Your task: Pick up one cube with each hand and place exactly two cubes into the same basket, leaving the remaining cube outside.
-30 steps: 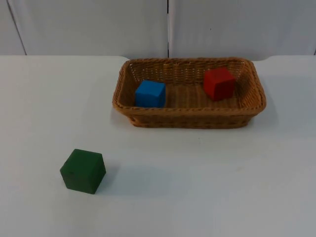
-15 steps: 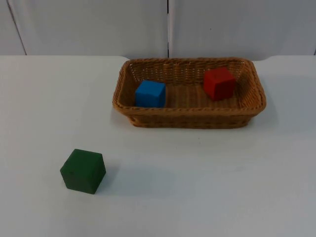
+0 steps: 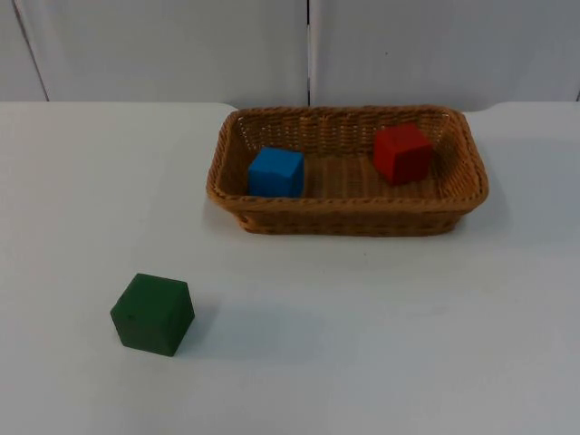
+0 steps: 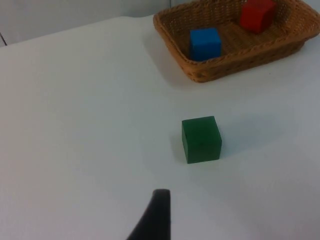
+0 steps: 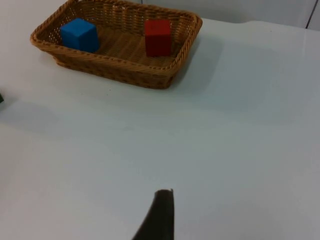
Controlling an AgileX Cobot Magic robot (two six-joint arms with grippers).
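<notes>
Inside basket (image 3: 228, 181): blue cube (image 3: 275, 171), red cube (image 3: 402, 152) | green cube (image 3: 152, 313) outside | tools' opening: cannot tell

The white worktop (image 3: 381, 344) in front of me runs back to the grey partition wall (image 3: 163, 50). Two things lie directly on it. A rectangular brown woven wicker basket (image 3: 349, 223) sits at the far side, near the wall, its long side facing me and its base flat on the surface. A dark green cube (image 3: 152, 314) stands on the near left part of the worktop, well apart from the basket, one corner turned toward me. Seen from my left wrist, the green cube (image 4: 201, 139) stands on the surface with the basket (image 4: 235, 62) beyond it.
</notes>
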